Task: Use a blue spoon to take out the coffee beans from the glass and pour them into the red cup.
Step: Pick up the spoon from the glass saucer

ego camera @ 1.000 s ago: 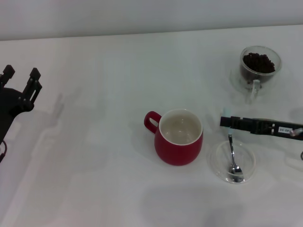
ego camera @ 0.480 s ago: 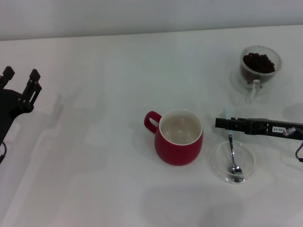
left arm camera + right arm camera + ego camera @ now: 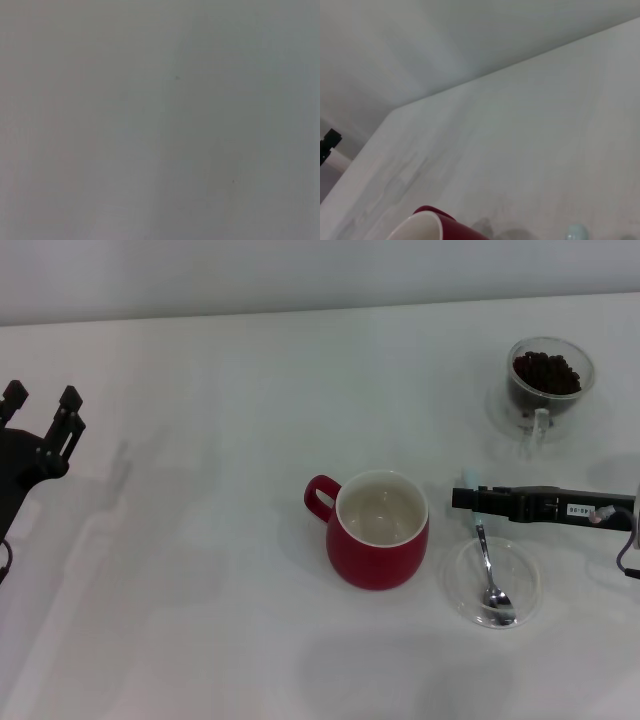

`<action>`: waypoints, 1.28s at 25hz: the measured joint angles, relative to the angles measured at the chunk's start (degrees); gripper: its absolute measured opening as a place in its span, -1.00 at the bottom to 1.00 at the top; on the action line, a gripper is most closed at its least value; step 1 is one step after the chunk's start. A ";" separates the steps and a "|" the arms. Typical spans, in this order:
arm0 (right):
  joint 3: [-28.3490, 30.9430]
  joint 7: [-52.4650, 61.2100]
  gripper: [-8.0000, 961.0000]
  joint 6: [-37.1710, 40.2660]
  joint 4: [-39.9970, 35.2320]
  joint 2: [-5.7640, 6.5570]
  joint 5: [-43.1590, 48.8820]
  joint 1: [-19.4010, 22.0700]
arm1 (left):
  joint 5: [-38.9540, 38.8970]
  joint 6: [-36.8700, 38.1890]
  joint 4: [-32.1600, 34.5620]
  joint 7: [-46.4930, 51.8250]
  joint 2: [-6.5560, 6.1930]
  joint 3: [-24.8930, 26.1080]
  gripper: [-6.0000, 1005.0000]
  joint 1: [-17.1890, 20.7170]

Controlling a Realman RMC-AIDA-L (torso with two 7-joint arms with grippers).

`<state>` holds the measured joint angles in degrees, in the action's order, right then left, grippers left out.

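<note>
The red cup (image 3: 378, 531) stands mid-table, white inside and empty; its rim (image 3: 427, 224) also shows in the right wrist view. The glass (image 3: 549, 382) with the coffee beans (image 3: 546, 371) stands at the far right. The blue spoon (image 3: 484, 558) has its metal bowl in a clear saucer (image 3: 521, 562) right of the cup. Its pale handle tip (image 3: 469, 478) (image 3: 576, 233) rises past my right gripper (image 3: 458, 498). That gripper reaches in from the right and is closing on the handle. My left gripper (image 3: 42, 396) is parked open at the far left.
The white table (image 3: 200, 560) spreads wide between the left arm and the cup. Its far edge meets a pale wall. The left wrist view shows only a blank grey surface.
My right gripper has slid a little to the left. The spoon's handle has swung left with it, while the spoon's bowl has stayed in the saucer. The left arm has not moved.
</note>
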<state>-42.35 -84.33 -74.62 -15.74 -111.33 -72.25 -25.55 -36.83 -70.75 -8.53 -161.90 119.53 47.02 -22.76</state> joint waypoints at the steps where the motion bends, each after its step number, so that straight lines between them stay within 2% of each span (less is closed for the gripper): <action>1: -0.01 -0.01 -0.06 0.13 0.00 -0.03 0.11 -0.13 | 0.00 0.00 0.00 0.00 0.00 0.01 0.28 0.00; 3: -0.01 -0.01 -0.20 0.34 0.00 -0.07 0.17 -0.23 | 0.00 0.00 0.00 0.00 0.00 0.06 0.28 0.00; 14: -0.01 0.32 -0.36 1.32 0.00 0.18 0.27 -0.38 | 0.00 0.15 0.00 0.00 -0.08 0.09 0.28 -0.32; 19: 0.27 0.39 -0.68 1.50 0.00 0.34 0.27 -0.38 | 0.00 0.25 0.00 0.00 -0.09 0.09 0.28 -0.43; 32: 1.37 0.40 -0.68 -0.36 -1.13 0.75 -2.24 0.81 | 0.01 0.26 0.00 0.00 -0.09 0.09 0.28 -0.43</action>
<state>-40.98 -83.93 -74.98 -16.87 -110.58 -74.49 -24.74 -36.82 -70.49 -8.53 -161.89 119.44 47.11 -23.19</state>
